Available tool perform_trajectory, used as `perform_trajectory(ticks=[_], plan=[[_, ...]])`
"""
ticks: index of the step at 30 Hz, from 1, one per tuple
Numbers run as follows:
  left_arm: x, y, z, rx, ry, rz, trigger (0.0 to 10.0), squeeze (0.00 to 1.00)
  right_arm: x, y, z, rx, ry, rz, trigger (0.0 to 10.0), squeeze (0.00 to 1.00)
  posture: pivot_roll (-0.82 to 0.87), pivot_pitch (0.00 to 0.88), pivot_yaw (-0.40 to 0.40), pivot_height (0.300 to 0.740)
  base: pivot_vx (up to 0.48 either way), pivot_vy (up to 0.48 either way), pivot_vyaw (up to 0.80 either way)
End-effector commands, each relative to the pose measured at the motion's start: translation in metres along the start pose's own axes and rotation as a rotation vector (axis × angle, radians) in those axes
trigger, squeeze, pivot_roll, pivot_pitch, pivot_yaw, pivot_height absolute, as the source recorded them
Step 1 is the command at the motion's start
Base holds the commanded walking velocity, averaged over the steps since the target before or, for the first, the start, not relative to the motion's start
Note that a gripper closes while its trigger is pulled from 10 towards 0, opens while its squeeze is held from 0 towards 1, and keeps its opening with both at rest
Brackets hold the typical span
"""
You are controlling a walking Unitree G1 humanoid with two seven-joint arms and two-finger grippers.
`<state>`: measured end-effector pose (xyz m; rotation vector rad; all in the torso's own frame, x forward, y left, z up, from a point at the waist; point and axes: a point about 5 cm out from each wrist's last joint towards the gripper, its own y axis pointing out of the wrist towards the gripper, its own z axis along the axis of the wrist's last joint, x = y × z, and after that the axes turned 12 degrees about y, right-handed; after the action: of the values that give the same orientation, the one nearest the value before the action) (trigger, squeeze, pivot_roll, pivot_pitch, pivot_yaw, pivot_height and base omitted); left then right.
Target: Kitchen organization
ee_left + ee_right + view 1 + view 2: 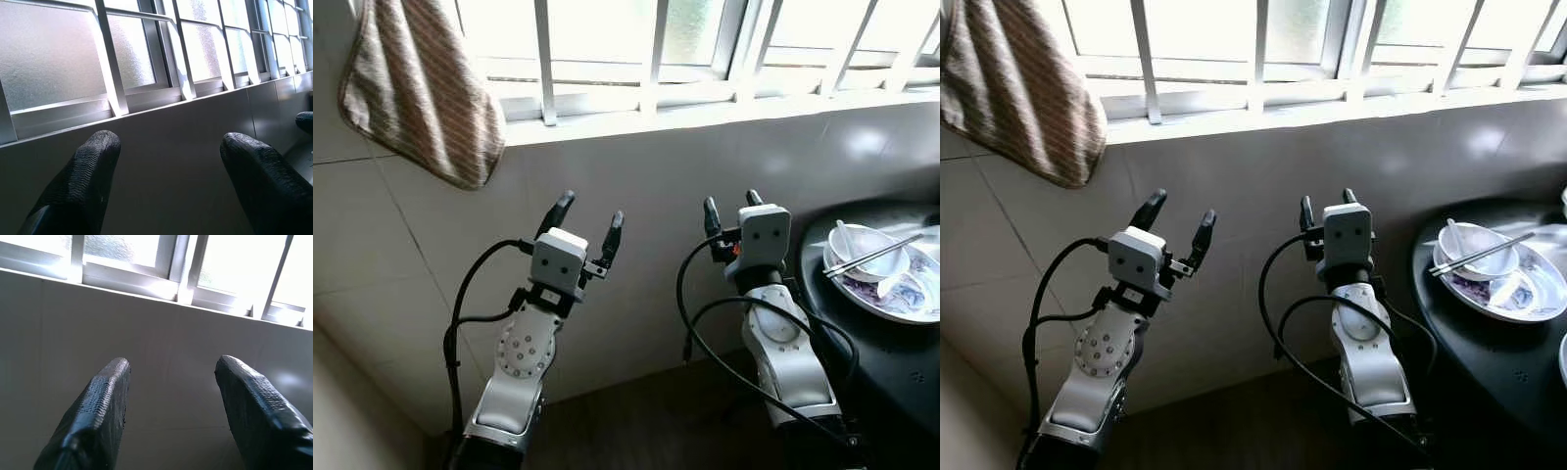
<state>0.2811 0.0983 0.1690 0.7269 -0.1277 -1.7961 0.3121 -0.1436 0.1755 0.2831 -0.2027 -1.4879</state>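
Both arms are raised toward a tiled wall under a barred window. My left gripper (590,220) is open and holds nothing; its fingers (78,186) point at the wall. My right gripper (729,209) is open too, with nothing between its fingers (98,416). To the right, on a dark round table (862,333), lies a white patterned plate (901,294). A white bowl (867,252) with a spoon sits on it, and chopsticks (871,256) rest across the bowl. The right gripper is left of the plate and apart from it.
A striped brown towel (421,93) hangs on the wall at the upper left. A white window sill (705,113) with vertical bars (545,59) runs along the top. Grey tiled wall (646,255) stands close ahead. The edge of another dish (1563,357) shows at far right.
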Motion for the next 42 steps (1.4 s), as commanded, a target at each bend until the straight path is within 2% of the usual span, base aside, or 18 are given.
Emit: perform_trajectory(ticks=[1, 6, 15, 18, 34, 42], plan=[[-0.0007, 0.0006, 0.0012, 0.007, 0.019, -0.015, 10.0, 0.00, -0.0023, 0.0025, 0.0072, 0.030, 0.003, 0.001, 10.0, 0.00, 0.03, 0.000, -0.013, 0.740, 0.000, 0.000, -0.80], [0.0025, 0.0008, 0.0006, 0.006, 0.014, -0.032, 10.0, 0.00, -0.0027, 0.0027, 0.0076, 0.033, -0.003, 0.004, 10.0, 0.00, 0.03, 0.000, -0.012, 0.740, 0.000, -0.123, -0.80], [0.0037, 0.0012, -0.0001, 0.005, 0.013, -0.042, 10.0, 0.00, -0.0050, 0.0022, 0.0105, 0.064, -0.007, 0.024, 10.0, 0.00, 0.03, 0.000, -0.009, 0.740, 0.000, -0.480, -0.80], [0.0038, 0.0012, -0.0002, 0.005, 0.012, -0.042, 10.0, 0.00, -0.0063, 0.0017, 0.0087, 0.051, -0.032, 0.028, 10.0, 0.00, 0.03, 0.000, -0.009, 0.740, 0.000, -0.480, 0.00], [0.0032, 0.0007, -0.0011, -0.001, 0.010, -0.034, 10.0, 0.00, -0.0068, 0.0024, 0.0081, 0.045, -0.040, 0.031, 10.0, 0.00, 0.03, 0.000, -0.017, 0.740, 0.000, -0.480, 0.00], [0.0009, 0.0015, -0.0023, -0.010, 0.014, -0.014, 10.0, 0.00, -0.0066, 0.0037, 0.0068, 0.029, -0.062, 0.032, 10.0, 0.00, 0.03, 0.000, -0.017, 0.740, 0.000, -0.042, 0.00]])
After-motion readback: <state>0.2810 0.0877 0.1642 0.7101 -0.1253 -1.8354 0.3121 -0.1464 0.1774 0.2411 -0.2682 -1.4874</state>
